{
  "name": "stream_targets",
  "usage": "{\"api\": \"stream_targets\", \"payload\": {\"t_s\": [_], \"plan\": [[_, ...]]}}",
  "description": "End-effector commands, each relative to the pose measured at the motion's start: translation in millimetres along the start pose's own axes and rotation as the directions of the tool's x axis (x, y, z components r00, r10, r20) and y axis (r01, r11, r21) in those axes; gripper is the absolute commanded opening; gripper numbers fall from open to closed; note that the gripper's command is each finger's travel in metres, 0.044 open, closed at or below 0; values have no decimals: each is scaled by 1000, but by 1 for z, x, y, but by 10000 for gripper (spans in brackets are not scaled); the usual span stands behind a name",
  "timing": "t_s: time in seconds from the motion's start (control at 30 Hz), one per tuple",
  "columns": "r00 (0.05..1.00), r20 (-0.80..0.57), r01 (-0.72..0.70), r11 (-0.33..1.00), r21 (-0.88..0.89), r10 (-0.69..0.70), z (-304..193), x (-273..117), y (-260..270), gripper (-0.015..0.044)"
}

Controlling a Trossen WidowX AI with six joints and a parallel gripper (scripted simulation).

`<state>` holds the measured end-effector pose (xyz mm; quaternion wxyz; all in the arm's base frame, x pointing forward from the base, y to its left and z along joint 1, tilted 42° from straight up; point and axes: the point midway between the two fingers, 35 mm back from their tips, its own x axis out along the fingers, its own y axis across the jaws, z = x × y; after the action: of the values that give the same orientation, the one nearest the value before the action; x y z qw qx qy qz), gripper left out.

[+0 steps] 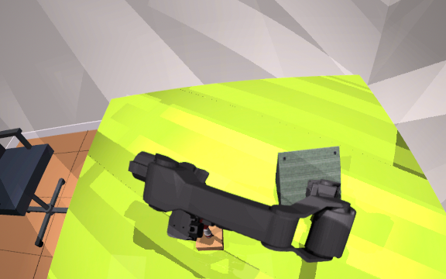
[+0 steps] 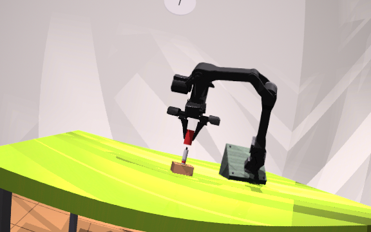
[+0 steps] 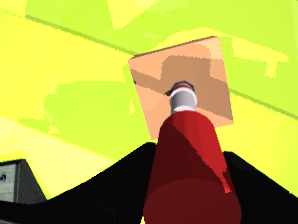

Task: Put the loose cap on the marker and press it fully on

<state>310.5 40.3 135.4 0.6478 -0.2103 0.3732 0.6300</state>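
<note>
Cap (image 3: 192,176) hides most of marker (image 3: 181,100)

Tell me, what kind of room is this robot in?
Probably an office or workroom: a dark swivel chair on a tiled floor, plain grey walls, and a bright green table holding the robot arm.

Red cap (image 2: 189,137) between black gripper (image 2: 190,135) fingers. Just below: white and grey marker (image 2: 184,155) with a red band, standing in a tan wooden block (image 2: 181,168). Underneath all, bright lime-green table (image 2: 76,167) streaked with yellow. Behind the arm, dull grey-green striped base (image 2: 234,161).
</note>
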Motion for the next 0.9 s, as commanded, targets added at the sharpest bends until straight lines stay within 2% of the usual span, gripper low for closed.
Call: {"api": "stream_targets", "payload": {"t_s": [0.0,0.87], "plan": [[1000,4,-3,1000,4,3,1,7,0,0],[1000,6,-3,1000,3,3,2,49,1,0]]}}
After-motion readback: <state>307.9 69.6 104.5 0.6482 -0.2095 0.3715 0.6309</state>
